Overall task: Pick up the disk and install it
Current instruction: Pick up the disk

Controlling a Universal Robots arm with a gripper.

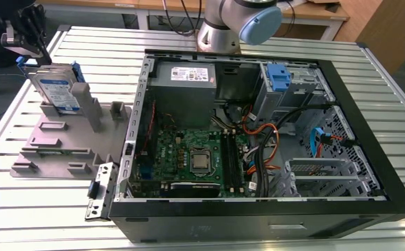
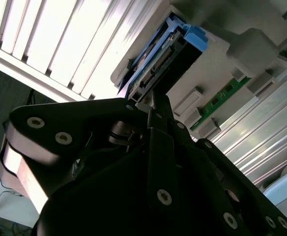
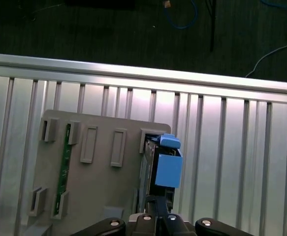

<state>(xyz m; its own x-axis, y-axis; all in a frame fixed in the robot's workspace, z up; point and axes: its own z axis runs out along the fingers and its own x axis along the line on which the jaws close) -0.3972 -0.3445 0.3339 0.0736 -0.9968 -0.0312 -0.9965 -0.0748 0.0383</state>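
A slatted metal counter (image 1: 104, 47) carries an open computer case (image 1: 258, 219). A grey holder plate (image 1: 56, 151) lies just beside the case.

Exterior view overlooks the table (image 1: 104, 39); both wrist views closely face the disk (image 2: 158, 64) (image 3: 167, 171).

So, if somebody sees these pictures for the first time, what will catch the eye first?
Most likely the open computer case, lying on its side across much of the table, with its green motherboard exposed. Next, at the exterior view's left, the disk standing on edge in a grey holder, with the pincer right at its upper edge.
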